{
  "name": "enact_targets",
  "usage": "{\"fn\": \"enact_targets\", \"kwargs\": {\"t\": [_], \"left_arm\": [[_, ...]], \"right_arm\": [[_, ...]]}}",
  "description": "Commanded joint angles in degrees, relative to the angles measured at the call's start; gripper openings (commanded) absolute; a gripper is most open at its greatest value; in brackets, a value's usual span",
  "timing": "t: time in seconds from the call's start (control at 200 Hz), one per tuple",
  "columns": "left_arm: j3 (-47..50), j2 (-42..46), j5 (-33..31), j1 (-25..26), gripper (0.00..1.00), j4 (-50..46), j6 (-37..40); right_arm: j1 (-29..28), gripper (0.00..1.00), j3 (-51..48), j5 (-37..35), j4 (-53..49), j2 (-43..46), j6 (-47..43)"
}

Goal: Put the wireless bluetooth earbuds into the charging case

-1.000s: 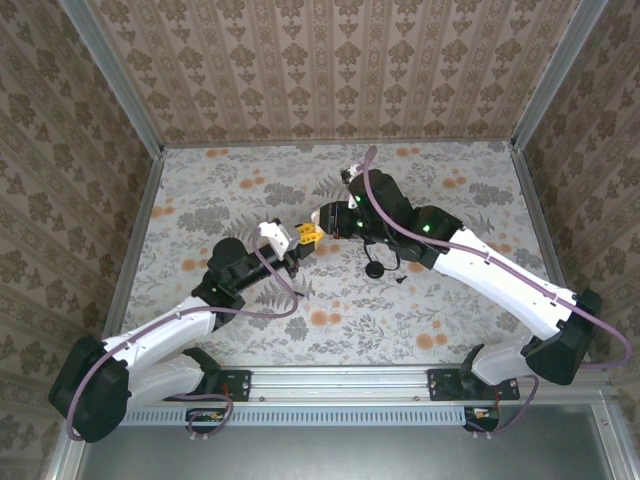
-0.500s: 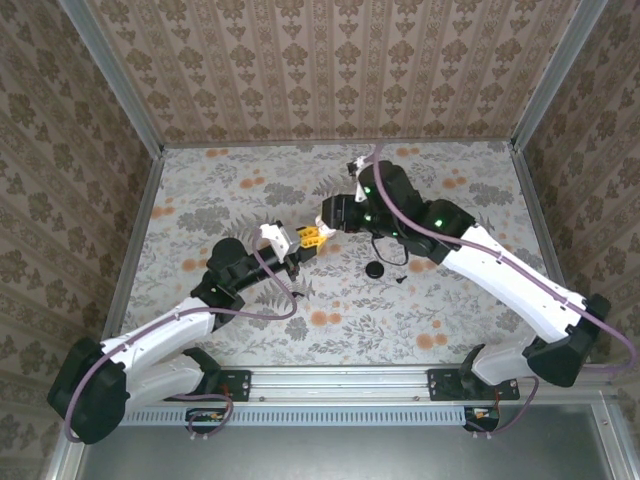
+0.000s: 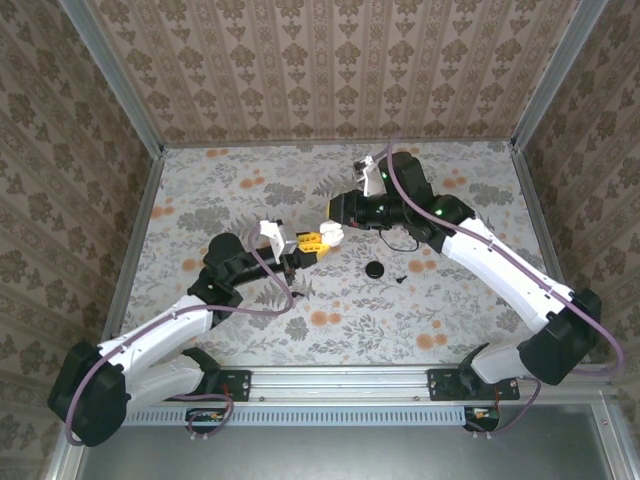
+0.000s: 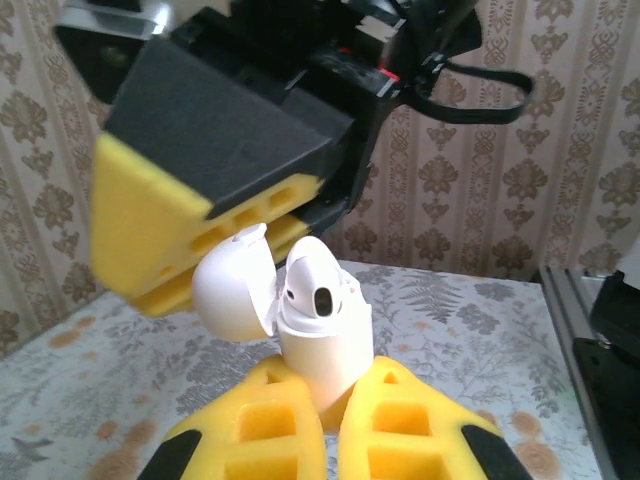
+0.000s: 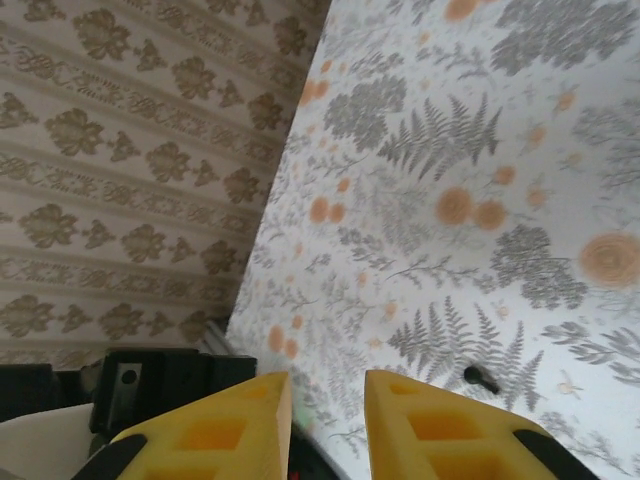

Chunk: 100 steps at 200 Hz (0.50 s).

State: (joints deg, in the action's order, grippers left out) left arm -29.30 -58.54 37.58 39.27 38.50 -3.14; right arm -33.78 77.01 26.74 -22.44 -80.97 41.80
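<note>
While my left gripper (image 4: 330,392) is clamped on the charging case (image 4: 322,345), holding it upright off the table (image 3: 230,190) near the middle of the overhead view, I judge the job as near its end. The lid (image 4: 232,296) is swung open toward 9 o'clock in the left wrist view, so the case is yet to be shut. One white earbud, with a dark oval mark on it, sits in the case and stands up from it. On the table, at about 4 o'clock from the case, lies a black round disc (image 3: 374,269), and just beyond it, again toward 4 o'clock, a tiny black speck (image 3: 399,279) that is not one of the wireless bluetooth earbuds; the right wrist view shows another small dark piece. I cannot place the second earbud. My right gripper (image 5: 318,388) hangs at 1 o'clock of the case, close over the lid, its jaws a little apart with nothing visible between them. So, as I read it, the lid has yet to be closed. No brand, label or writing is legible on the case, the disc or the arms
</note>
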Motion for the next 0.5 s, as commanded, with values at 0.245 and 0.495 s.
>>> {"fn": "enact_targets", "kwargs": {"t": [0.245,0.495], "left_arm": [[-2.65,-1.35,1.73,-1.88,0.0,3.15,-6.78],[-2.96,-2.77,0.12,-4.18,0.0,4.53,-13.7]], "right_arm": [[-0.06,0.19,-5.17,12.6,5.36,4.04,1.37],[-0.4,0.19,-10.73,14.1,6.35,7.88,0.21]]}}
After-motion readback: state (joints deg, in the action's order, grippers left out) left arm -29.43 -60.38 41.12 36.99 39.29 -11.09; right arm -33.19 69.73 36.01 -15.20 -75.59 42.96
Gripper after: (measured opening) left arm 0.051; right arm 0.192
